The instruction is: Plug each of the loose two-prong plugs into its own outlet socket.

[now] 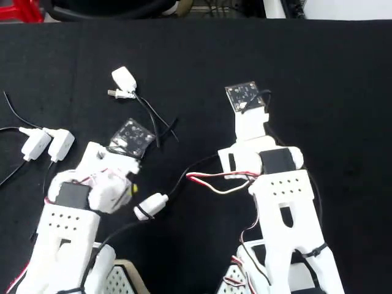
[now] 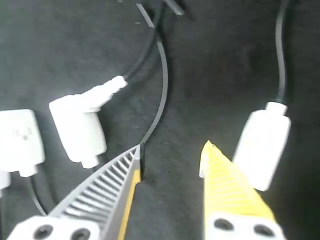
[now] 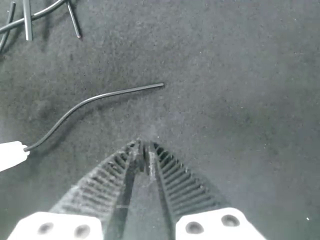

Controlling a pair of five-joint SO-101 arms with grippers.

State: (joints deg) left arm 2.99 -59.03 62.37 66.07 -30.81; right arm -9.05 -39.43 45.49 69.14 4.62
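Observation:
In the left wrist view my left gripper [image 2: 172,147] is open, one grey and one yellow finger just above the black mat with nothing between them. A white plug body [image 2: 79,127] lies beside the grey finger, with a second white body [image 2: 17,137] close to it. A white outlet socket lies beside the yellow finger. From above, a loose two-prong plug [image 1: 124,79] lies ahead of the left arm [image 1: 92,184], and two white pieces [image 1: 48,144] sit side by side at the left. My right gripper [image 3: 145,146] is shut and empty over bare mat.
A white inline connector [image 1: 152,205] on a black cable lies between the two arms. Thin black cables [image 1: 153,119] cross the mat near the left wrist. A loose cable end [image 3: 100,97] lies ahead of the right gripper. The right half of the mat [image 1: 343,92] is open.

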